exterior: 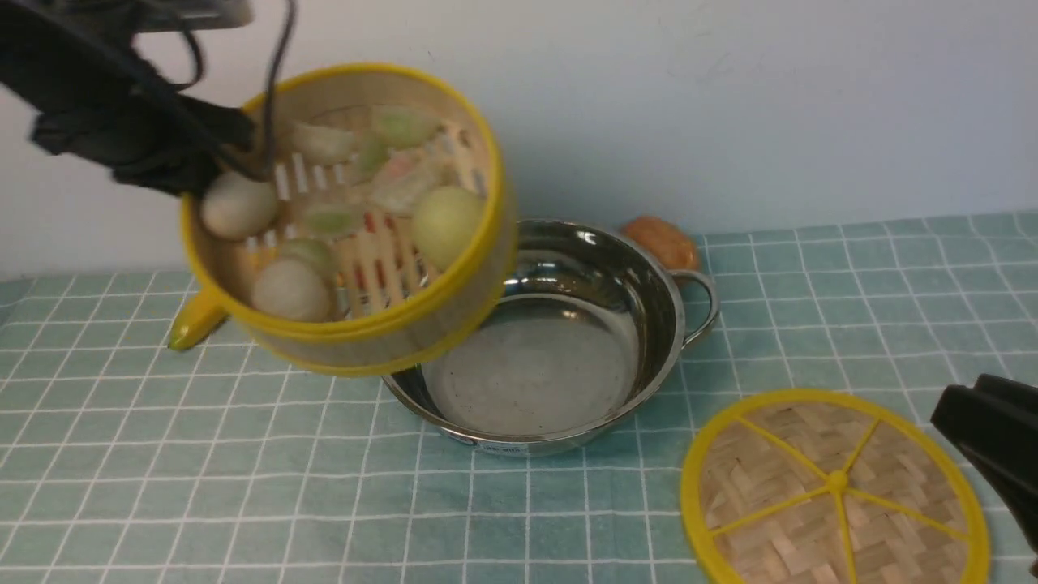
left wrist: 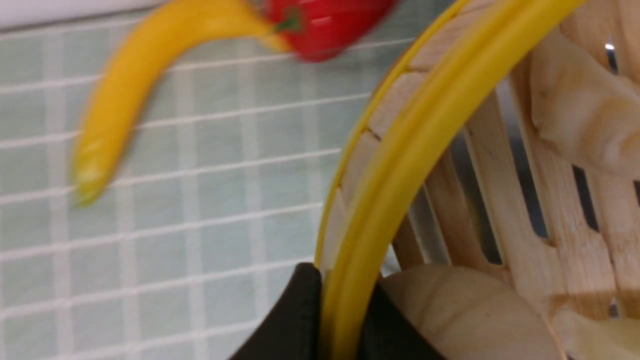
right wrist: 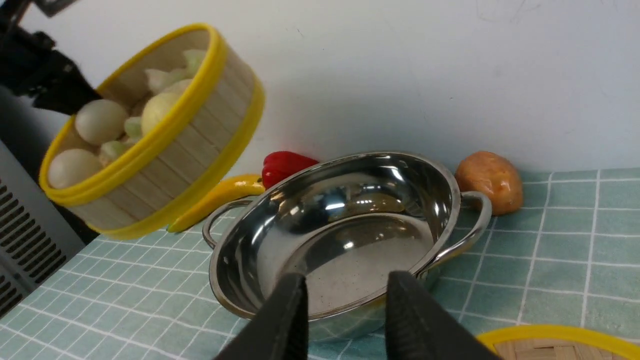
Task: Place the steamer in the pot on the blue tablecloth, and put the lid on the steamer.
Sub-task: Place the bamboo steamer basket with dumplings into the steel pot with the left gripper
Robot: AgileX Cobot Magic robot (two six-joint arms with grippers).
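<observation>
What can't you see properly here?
- Banana: front view, mostly behind the steamer; blurred in the left wrist view.
- Pepper: left wrist view, blurred and cut by the edge.
- Lid: front view, cut by the bottom edge.
- Pot: front view, left handle hidden by the steamer.

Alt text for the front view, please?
The left fingers hold a tilted bamboo steamer of buns in the air at the left edge of an empty steel pot on a blue tablecloth. The woven lid lies flat to the pot's right.
</observation>
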